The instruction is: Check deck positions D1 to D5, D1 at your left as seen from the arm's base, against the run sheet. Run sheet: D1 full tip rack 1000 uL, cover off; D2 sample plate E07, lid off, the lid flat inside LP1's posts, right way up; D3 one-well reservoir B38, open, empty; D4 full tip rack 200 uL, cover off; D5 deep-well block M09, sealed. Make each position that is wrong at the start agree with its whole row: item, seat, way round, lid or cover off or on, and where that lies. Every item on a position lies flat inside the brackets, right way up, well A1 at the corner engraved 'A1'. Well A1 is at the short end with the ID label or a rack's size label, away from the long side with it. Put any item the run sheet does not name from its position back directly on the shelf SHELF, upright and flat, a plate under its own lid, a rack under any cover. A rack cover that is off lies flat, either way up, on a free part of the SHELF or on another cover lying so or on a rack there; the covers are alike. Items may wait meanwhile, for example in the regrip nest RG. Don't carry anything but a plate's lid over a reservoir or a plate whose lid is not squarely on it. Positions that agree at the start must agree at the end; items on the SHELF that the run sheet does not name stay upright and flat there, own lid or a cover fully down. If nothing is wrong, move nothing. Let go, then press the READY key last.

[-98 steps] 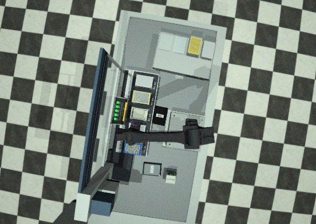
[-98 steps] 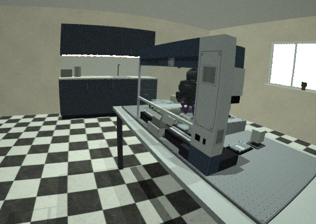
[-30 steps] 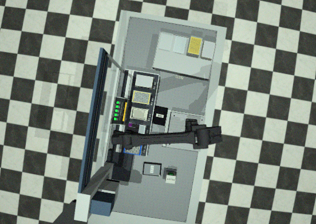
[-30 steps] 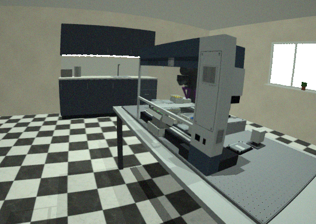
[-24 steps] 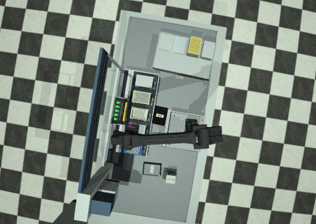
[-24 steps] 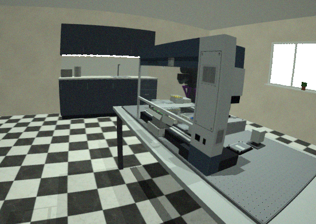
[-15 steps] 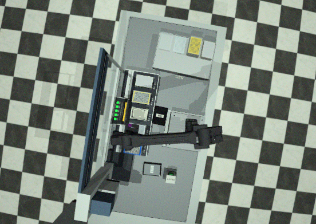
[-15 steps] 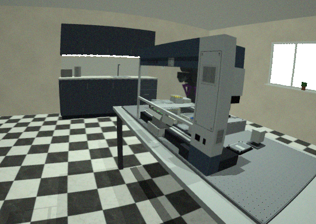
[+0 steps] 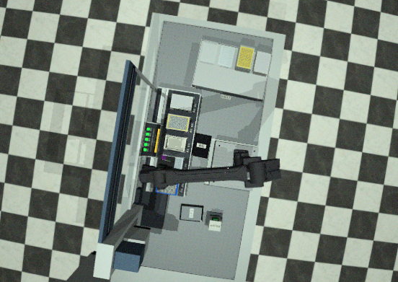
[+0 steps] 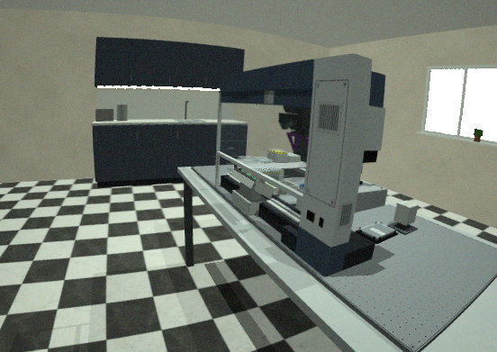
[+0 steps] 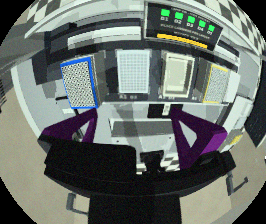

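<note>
My gripper [image 11: 134, 111] is open and empty, its purple fingers spread wide above the deck row. It hangs over the front edge of the white sample plate [image 11: 132, 72] and touches nothing. In the wrist view the blue-framed tip rack [image 11: 79, 83] is left of the plate. The cream reservoir [image 11: 178, 75] and the yellow-framed tip rack [image 11: 217, 83] are to the right. From above, the arm crosses the plate [image 9: 177, 161] and part of the blue rack [image 9: 166, 189]. The reservoir [image 9: 175, 142], the yellow rack [image 9: 178, 122] and a white-topped block [image 9: 181, 102] lie uncovered. A purple finger [image 9: 164, 158] shows beside the plate.
The shelf holds several items, among them a yellow rack [image 9: 246, 57]. A black pad with a label [image 9: 202, 146] lies beside the deck. A small nest [image 9: 191, 212] and a key block [image 9: 215, 221] sit nearer the front. A panel of green lights [image 11: 184, 19] and the gantry housing [image 10: 338, 159] stand behind the deck.
</note>
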Robot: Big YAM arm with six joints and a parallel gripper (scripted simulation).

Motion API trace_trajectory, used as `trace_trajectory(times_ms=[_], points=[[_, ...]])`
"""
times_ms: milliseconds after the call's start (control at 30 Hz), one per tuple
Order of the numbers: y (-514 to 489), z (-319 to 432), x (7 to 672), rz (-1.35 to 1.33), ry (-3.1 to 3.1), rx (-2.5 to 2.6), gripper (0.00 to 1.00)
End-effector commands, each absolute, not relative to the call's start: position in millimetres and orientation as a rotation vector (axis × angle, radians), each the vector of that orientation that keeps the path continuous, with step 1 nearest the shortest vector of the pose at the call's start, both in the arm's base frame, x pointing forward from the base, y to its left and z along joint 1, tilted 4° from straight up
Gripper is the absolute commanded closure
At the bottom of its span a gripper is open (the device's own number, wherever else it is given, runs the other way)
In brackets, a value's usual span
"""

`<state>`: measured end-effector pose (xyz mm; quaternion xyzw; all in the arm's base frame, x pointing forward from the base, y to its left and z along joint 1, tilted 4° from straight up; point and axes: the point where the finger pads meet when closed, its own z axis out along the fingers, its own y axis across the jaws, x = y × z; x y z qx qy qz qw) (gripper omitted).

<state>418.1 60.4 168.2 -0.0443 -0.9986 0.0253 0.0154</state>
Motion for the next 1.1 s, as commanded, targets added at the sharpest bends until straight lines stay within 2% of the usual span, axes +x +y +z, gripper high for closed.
trace_trajectory(times_ms=[0, 500, 1067], points=[[63.2, 184.7, 429.4, 0.067, -3.151, -0.140, 0.00], [63.2, 184.7, 429.4, 0.067, -3.151, -0.140, 0.00], [72.7, 179.9, 341.6, 0.072, -3.123, -0.137, 0.00]])
